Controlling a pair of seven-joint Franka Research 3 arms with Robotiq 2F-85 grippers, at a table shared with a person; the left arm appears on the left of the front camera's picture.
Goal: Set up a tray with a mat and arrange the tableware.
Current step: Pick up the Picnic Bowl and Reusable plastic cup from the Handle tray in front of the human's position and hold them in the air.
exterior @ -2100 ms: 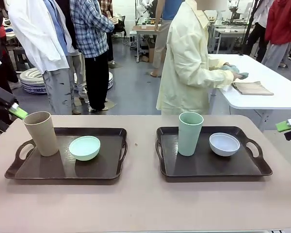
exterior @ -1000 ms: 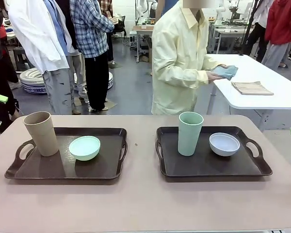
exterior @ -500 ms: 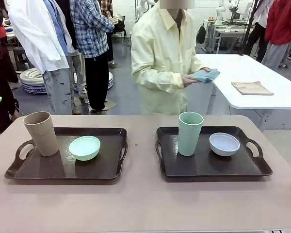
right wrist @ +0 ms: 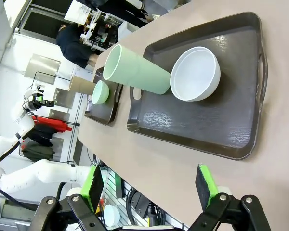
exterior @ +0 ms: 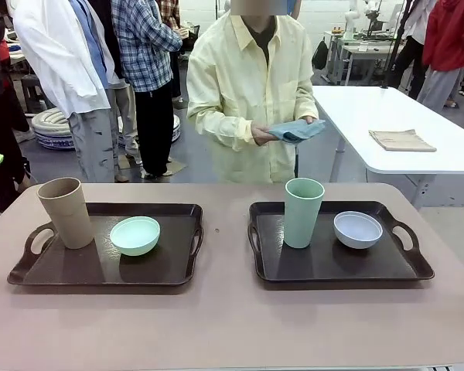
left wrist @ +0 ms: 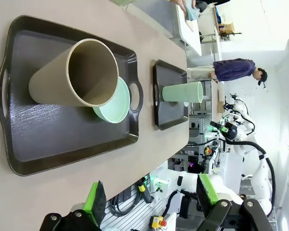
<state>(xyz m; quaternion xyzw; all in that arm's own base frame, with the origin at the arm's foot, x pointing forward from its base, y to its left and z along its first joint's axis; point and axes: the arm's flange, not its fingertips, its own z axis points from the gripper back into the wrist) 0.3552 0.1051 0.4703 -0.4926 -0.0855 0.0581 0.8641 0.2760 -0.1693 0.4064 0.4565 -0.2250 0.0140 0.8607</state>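
left gripper (left wrist: pixel 151 195): jaws spread wide, nothing between the green pads, held back from the near end of the left tray (left wrist: pixel 53 139).
right gripper (right wrist: pixel 149 183): just as wide open and empty, held back from the right tray (right wrist: pixel 221 120).
left wrist view: looks into the mouth of the tan cup (left wrist: pixel 74 73), which overlaps the mint bowl (left wrist: pixel 113 103) behind it; farther along, the sage cup (left wrist: pixel 182 91) stands on the second tray.
right wrist view: the sage cup's side just beside the white bowl (right wrist: pixel 195 73), with bare tray floor around them.
front view: both trays lie side by side on the tabletop (exterior: pixel 232 325). on the left one, the tan cup stands upright at the far left corner and the mint bowl sits near the middle. on the right one, the sage cup stands upright with the white bowl to its right, a small gap between them.
far side, front view: a person (exterior: pixel 247 77) in a pale yellow shirt holds a folded blue cloth (exterior: pixel 294 130); a folded tan cloth (exterior: pixel 402 140) lies on a white side table (exterior: pixel 448 154).
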